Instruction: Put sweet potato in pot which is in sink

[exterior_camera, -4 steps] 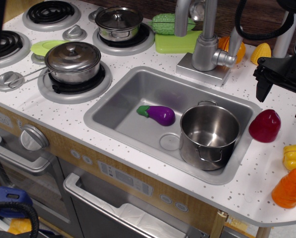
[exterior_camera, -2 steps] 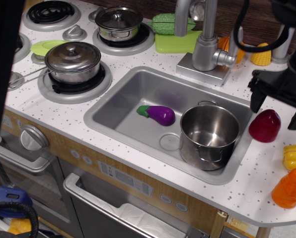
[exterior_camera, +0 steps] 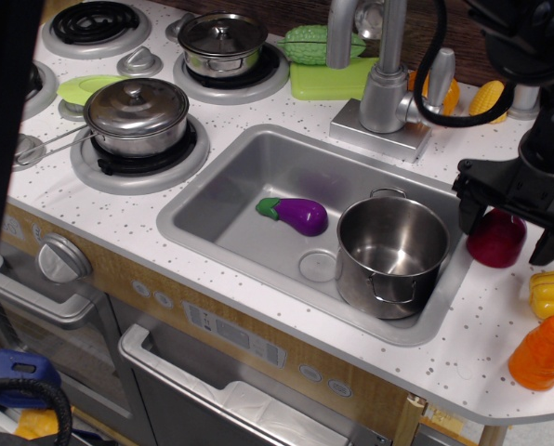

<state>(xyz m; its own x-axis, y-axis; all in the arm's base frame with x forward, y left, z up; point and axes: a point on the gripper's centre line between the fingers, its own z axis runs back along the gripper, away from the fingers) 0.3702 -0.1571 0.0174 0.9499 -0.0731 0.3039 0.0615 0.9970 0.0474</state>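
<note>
The dark red sweet potato point(exterior_camera: 493, 243) rests on the white counter just right of the sink point(exterior_camera: 258, 177). My black gripper point(exterior_camera: 509, 226) hangs right over it, open, with one finger point(exterior_camera: 468, 206) at its left and the other at its right; the top of the sweet potato is hidden behind the gripper body. I cannot tell if the fingers touch it. The tall shiny pot point(exterior_camera: 391, 256) stands empty in the sink's right end, next to the round drain.
A purple eggplant point(exterior_camera: 296, 215) lies in the sink left of the pot. An orange carrot point(exterior_camera: 539, 353) and a yellow toy point(exterior_camera: 553, 292) sit on the counter at right. The faucet point(exterior_camera: 386, 84) stands behind the sink. Two lidded pots point(exterior_camera: 138, 115) sit on the stove.
My gripper has come down and slightly left from above the counter. It now straddles the sweet potato. Nothing else has moved.
</note>
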